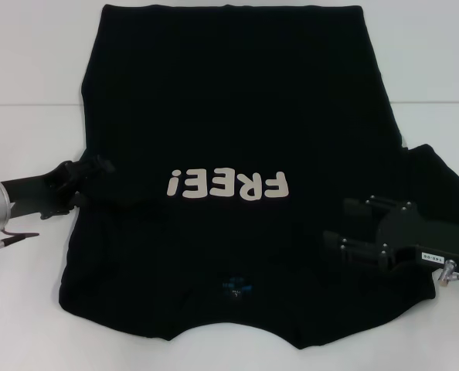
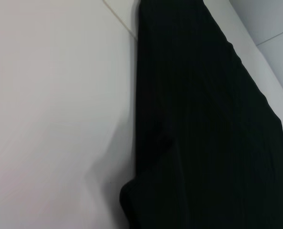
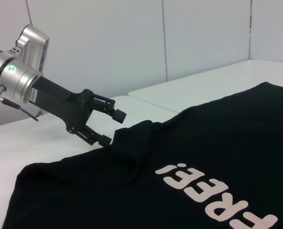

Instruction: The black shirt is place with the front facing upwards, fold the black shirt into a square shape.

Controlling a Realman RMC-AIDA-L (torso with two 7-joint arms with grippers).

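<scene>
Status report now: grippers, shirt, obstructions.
Left gripper open at shirt's left edge, cloth bunched there. Right gripper open over right side. black shirt flat, left sleeve folded in. No obstructions seen.

Black shirt (image 1: 237,100) — matt, soft cloth — on a smooth white table (image 1: 28,69).

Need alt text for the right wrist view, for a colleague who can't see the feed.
The left gripper, fingers open, reaches the edge of the black shirt, where the cloth bunches up. The shirt lies on a white table with its cream "FREE!" lettering facing up.
</scene>
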